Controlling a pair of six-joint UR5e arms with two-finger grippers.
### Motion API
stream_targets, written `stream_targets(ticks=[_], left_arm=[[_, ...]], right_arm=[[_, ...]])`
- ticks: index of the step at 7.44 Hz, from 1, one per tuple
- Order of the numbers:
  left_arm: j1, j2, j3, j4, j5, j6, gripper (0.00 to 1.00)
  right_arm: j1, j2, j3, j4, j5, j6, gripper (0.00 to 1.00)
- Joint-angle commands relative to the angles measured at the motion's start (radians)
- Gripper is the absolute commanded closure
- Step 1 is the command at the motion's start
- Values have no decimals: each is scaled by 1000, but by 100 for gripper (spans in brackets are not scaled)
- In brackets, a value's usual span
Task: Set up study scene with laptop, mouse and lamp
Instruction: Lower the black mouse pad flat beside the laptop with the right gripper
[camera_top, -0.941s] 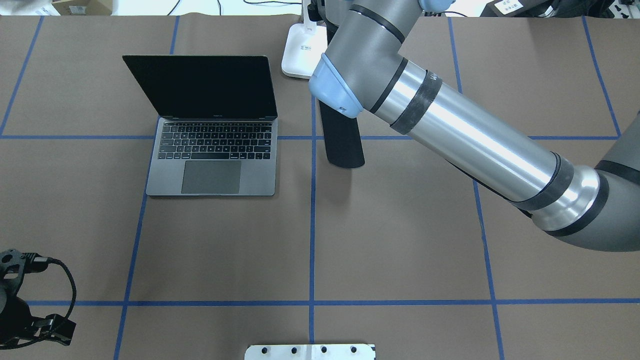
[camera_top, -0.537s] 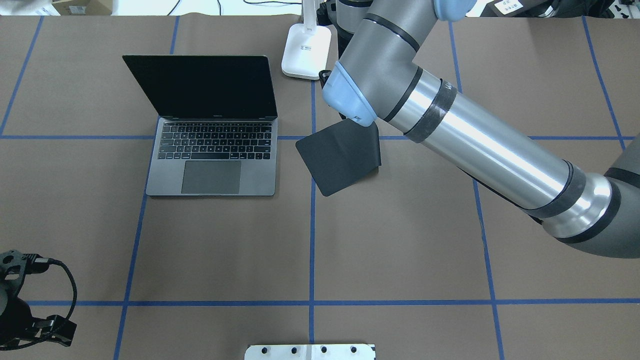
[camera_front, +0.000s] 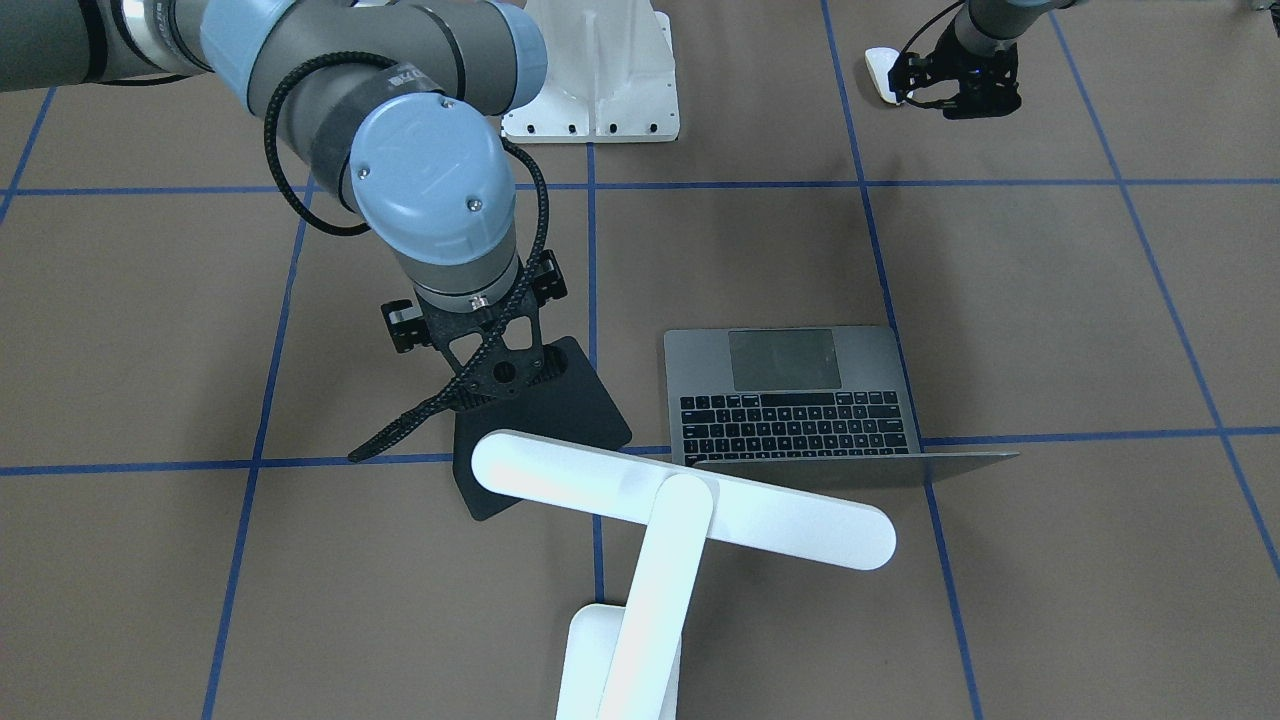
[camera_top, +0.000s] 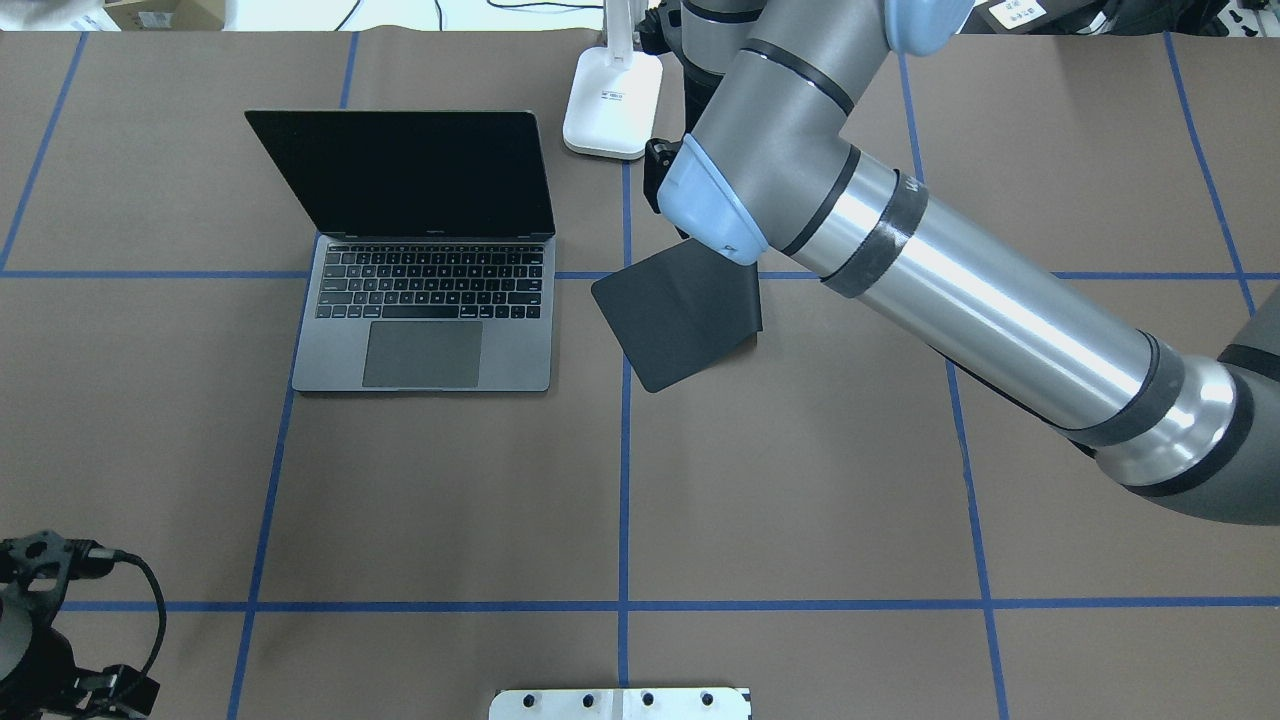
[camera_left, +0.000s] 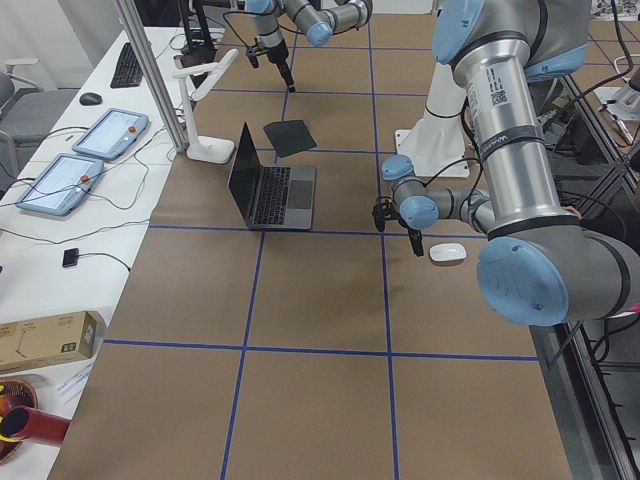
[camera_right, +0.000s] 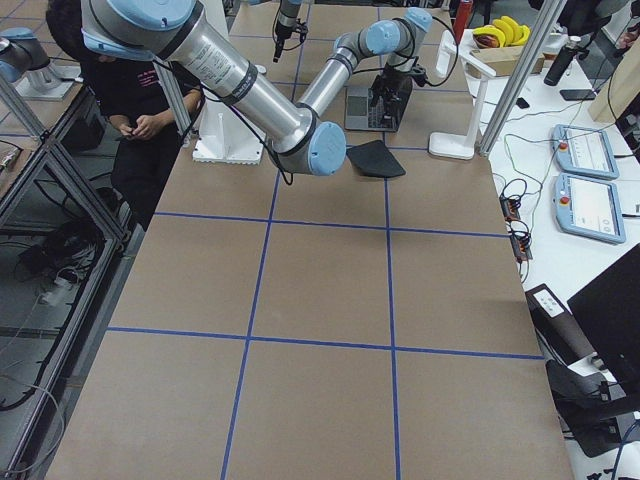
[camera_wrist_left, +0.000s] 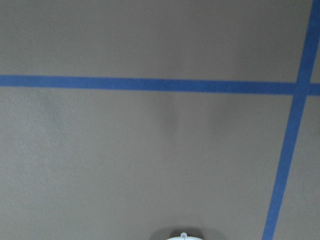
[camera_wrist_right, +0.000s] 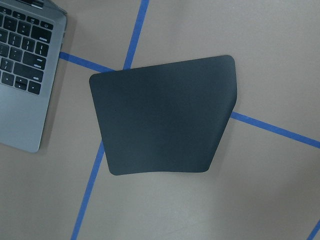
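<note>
Laptop (camera_top: 425, 340) is set open on tabletop (camera_top: 800, 480), L of centre, screen dark. Lamp (camera_front: 680, 500) is stood upright at far edge, w/ base just R of laptop lid. Black mat (camera_wrist_right: 165, 117) is laid flat just R of laptop, skewed across a blue tape line, not touching it. R pincer (camera_front: 498, 378) is held above mat's far part. Mat is not gripped; whether jaws are apart or closed cannot be told. Mouse (camera_front: 880, 70) is located on robot's side, L end, just beside L pincer (camera_front: 955, 88). L pincer is not touching mouse; its jaw state cannot be told.
</note>
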Motion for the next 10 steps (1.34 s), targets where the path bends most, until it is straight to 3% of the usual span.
stream_targets(ticks=[1, 4, 6, 10], left_arm=[[98, -5, 6, -29, -10, -17, 2], [101, -2, 38, -108, -36, -132, 2], [103, 3, 159, -322, -48, -195, 2], [106, 3, 168, -339, -108, -230, 6]], right_arm=[[-5, -76, 82, 42, -19, -47, 0], [-25, -130, 96, 106, -57, -78, 0], [-32, -147, 104, 134, -66, -111, 0], [-42, -145, 106, 136, -120, -113, 0]])
